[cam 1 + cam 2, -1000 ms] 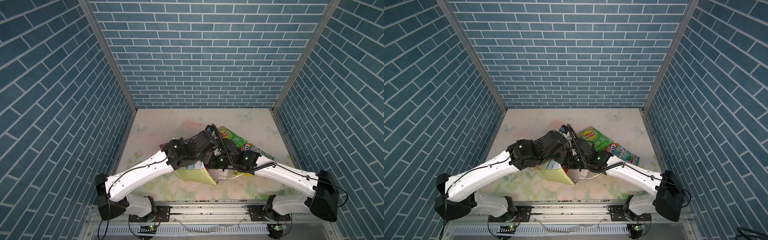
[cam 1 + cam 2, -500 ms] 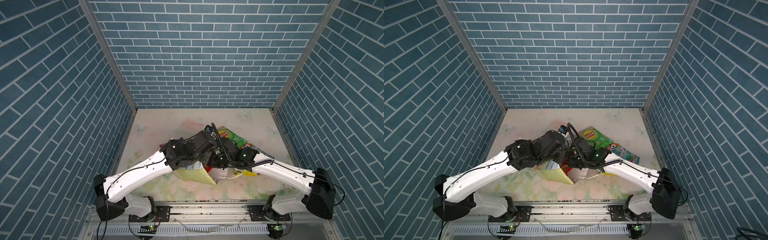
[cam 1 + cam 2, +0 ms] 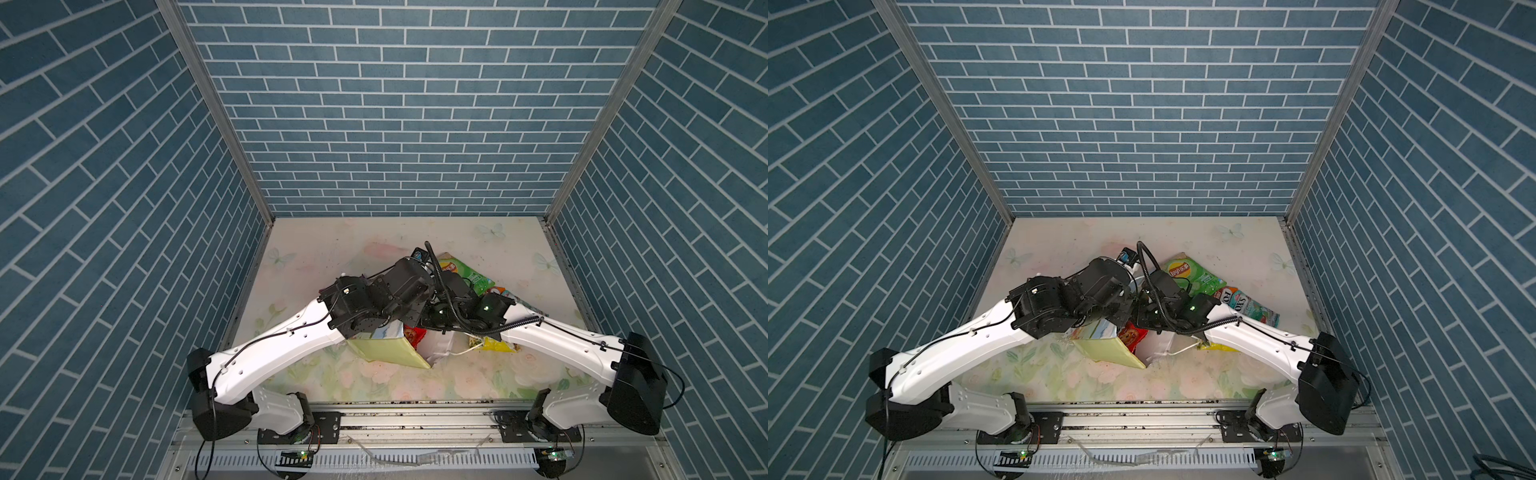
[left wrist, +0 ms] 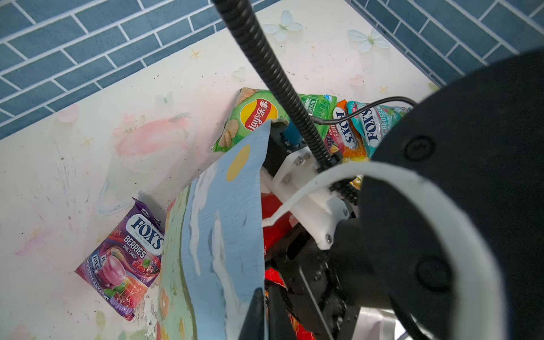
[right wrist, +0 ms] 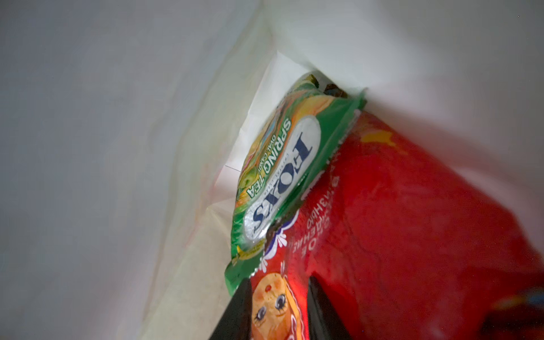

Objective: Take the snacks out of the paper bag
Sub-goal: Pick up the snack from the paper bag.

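- Showing, nearest the front of the tabletop [image 3: 332,249], the paper bag [image 3: 390,351] sitting tipped at the middle in both top views, its pale yellow-green narrow side facing forward and its white inside gaping just to the right.
- Trailing a white cord handle [image 3: 467,352] from the bag's mouth across to a yellow packet [image 3: 496,345], which is lying just beside the bag and partly under the right arm [image 3: 552,340].
- Poking the red cookie bag [image 3: 411,334] out at the mouth, between the yellow-green side and the white inside.
- Pinching the bag's bluish printed wide wall with the left end effector [image 4: 265,309], fingers pressed together on the paper edge.
- Reaching the right end effector [image 5: 279,291] down inside the bag, fingers spread to either side of the red cookie bag's printed corner; pressing on it or not, impossible to tell.
- Holding a small green Fox's packet [image 5: 279,176] deeper in the bag, leaning on the red cookie bag and against the white wall.
- Resting a purple Fox's packet [image 4: 126,259] flat on the tabletop, right against the outer side of the printed wall.
- Lying farther back and to the right, outside the bag: teal Fox's packet [image 3: 1246,309] and orange Fox's packet [image 4: 344,132] overlapping, with green Lay's chips [image 3: 1187,274] farthest of all.
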Controlling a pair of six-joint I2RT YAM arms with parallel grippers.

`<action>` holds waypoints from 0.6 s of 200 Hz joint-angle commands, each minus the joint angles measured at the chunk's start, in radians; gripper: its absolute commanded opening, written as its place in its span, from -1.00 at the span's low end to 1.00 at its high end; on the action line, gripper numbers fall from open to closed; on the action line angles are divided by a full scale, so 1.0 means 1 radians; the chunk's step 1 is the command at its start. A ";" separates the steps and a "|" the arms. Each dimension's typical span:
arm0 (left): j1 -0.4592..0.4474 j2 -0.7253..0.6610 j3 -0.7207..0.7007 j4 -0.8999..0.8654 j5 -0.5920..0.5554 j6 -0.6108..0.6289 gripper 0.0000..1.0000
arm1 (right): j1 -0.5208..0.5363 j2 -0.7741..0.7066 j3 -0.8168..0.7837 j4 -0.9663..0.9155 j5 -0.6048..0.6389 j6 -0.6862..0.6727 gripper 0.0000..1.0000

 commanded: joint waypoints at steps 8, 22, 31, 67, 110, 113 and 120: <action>-0.012 0.026 0.032 -0.018 0.000 0.012 -0.84 | -0.008 0.017 0.007 0.026 0.014 0.004 -0.34; -0.014 0.030 0.033 -0.013 0.001 0.015 -0.84 | -0.008 0.028 0.016 0.021 0.014 -0.005 -0.34; -0.015 0.030 0.035 -0.011 -0.002 0.018 -0.84 | -0.008 0.037 0.023 0.015 0.015 -0.010 -0.33; -0.013 0.026 0.035 -0.004 -0.002 0.025 -0.84 | -0.007 0.085 0.060 -0.009 0.018 -0.021 -0.33; -0.013 0.009 0.024 0.004 0.000 0.023 -0.84 | -0.008 0.124 0.099 -0.018 0.024 -0.033 -0.32; -0.014 0.009 0.023 0.004 0.000 0.023 -0.84 | -0.008 0.126 0.102 -0.018 0.026 -0.033 -0.31; -0.014 0.007 0.022 0.003 -0.002 0.022 -0.84 | -0.008 0.133 0.106 -0.021 0.029 -0.034 -0.31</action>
